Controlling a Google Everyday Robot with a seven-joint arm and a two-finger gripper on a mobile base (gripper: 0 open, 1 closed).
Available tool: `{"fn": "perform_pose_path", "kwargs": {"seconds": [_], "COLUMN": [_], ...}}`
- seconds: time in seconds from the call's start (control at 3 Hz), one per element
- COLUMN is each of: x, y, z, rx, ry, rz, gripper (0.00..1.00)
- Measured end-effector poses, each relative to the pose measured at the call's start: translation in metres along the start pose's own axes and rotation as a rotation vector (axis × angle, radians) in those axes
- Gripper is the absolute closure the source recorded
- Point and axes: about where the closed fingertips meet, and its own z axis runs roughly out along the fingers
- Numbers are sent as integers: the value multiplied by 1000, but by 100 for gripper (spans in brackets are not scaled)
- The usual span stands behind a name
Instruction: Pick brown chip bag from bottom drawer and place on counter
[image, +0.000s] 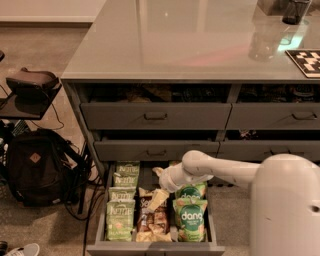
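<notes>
The bottom drawer (155, 248) of the left-hand stack is pulled out and full of snack bags. The brown chip bag (149, 218) lies in its middle column, near the front, between pale green bags (120, 216) on the left and green "dang" bags (191, 218) on the right. My gripper (158, 186) reaches in from the right and hangs just above the far end of the brown bag. Its cream fingers (157, 200) are spread and hold nothing. The counter (190, 40) is the glossy grey top above the drawers.
A black backpack (34, 165) and cables lie on the floor left of the drawer, under a small stand (30, 87). A clear bottle (264, 42), a dark cup (295, 11) and a black-and-white marker board (306, 61) are at the counter's far right.
</notes>
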Motion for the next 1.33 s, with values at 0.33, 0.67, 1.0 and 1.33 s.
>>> {"fn": "perform_pose_path", "kwargs": {"seconds": [0.33,0.67,1.0,1.33], "x": [27,54,79,102], "y": [-4,-9,-20,-34], "z": [33,62,84,99], "rx": [-33,-79,-101,-91], "ry": [65,99,81,47], "rz": [1,53,146,236], "gripper": [0,0,0,0]}}
